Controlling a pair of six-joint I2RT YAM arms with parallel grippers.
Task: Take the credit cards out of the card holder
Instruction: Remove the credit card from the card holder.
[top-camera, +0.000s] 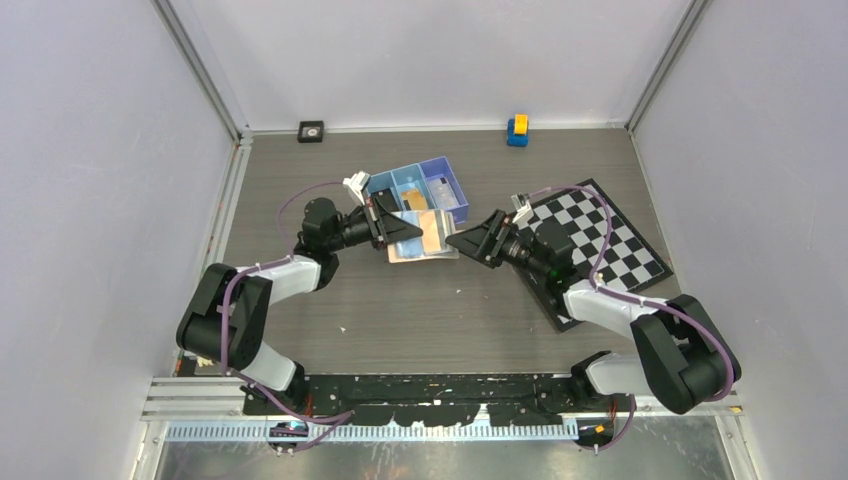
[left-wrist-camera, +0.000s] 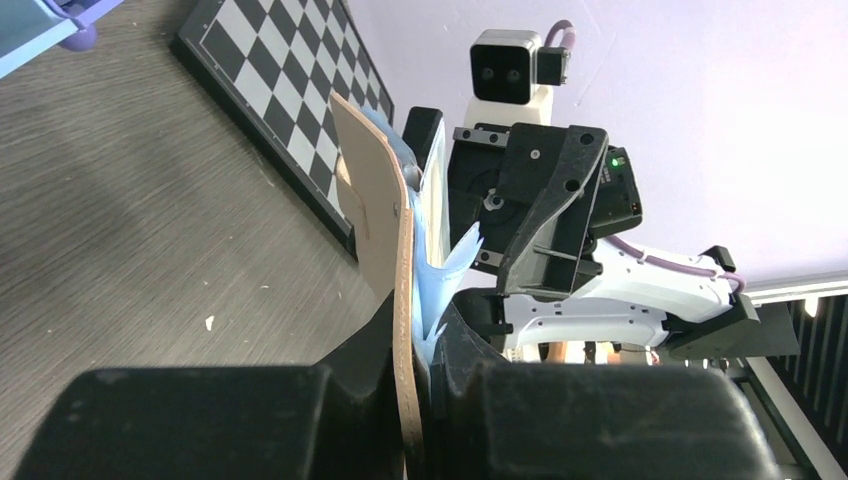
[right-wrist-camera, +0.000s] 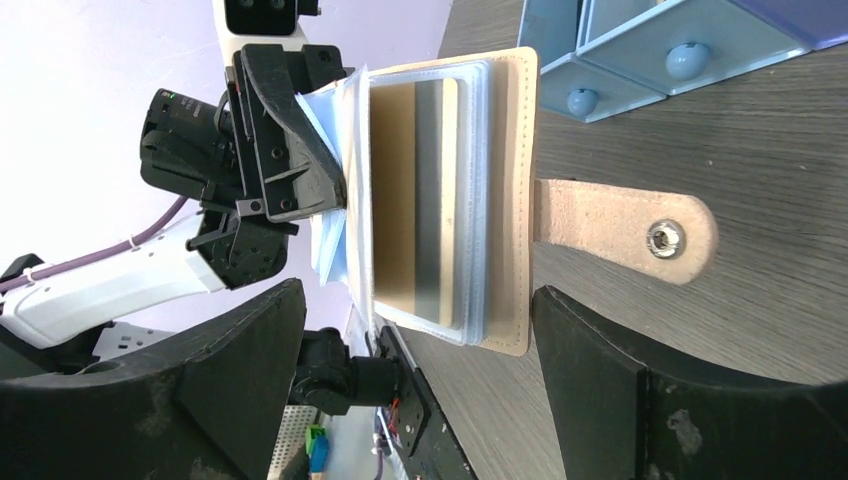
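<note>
Left gripper (top-camera: 398, 228) is clamped on the small tan leather-like folding card holder (right-wrist-camera: 505, 200), pinching it near the fold, with the clear plastic sleeves (left-wrist-camera: 445, 275) fanning out just beyond its fingertips. Right gripper (top-camera: 468, 243) faces it with its jaws spread wide, touching nothing. From its wrist view the open holder sits squarely between the two fingers. An orange-tan credit card with a grey stripe (right-wrist-camera: 415, 195) shows in the front sleeve, and the rounded snap tab (right-wrist-camera: 625, 230) sticks out towards one finger.

Here's the danger. With the jaws that wide, closing now would likely take the whole leaf, sleeve and leather, not just the card. Then a pull drags the holder against the left gripper's narrow hold, and it could twist or slip free. The sleeves are floppy too, so they may buckle and pinch the card in place. And a thin, slick card gripped only at its edge could squirt out onto the grey wood-grain table (left-wrist-camera: 150, 250) below the grippers.
</note>
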